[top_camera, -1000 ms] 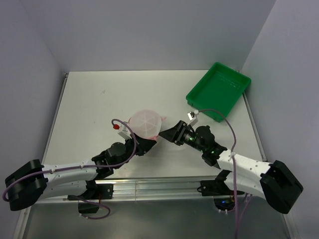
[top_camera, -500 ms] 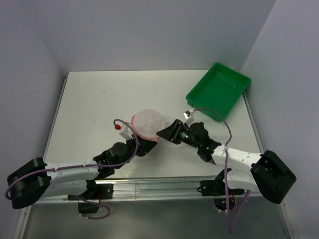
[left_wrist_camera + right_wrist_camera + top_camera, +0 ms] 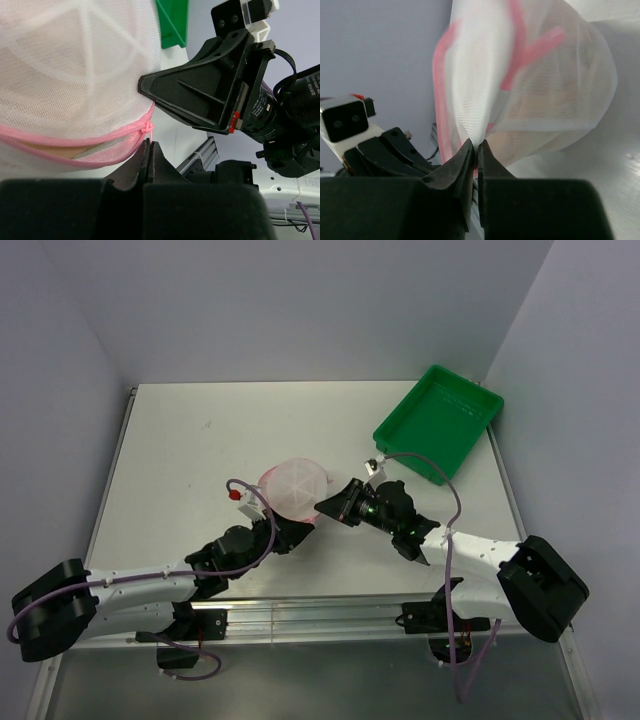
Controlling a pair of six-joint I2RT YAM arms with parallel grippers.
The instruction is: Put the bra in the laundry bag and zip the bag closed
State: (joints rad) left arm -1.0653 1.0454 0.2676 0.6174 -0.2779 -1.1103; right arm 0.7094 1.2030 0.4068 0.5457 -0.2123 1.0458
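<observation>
On the bench [image 3: 180,455], the left hand [image 3: 149,147], pressed together, meets the pink-trimmed near rim of the laundry bag [image 3: 293,486], the peach bra [image 3: 547,107] showing faintly through its mesh, while the right hand [image 3: 476,148] pinches the bag's mesh, the green tray [image 3: 445,420] well apart.
</observation>
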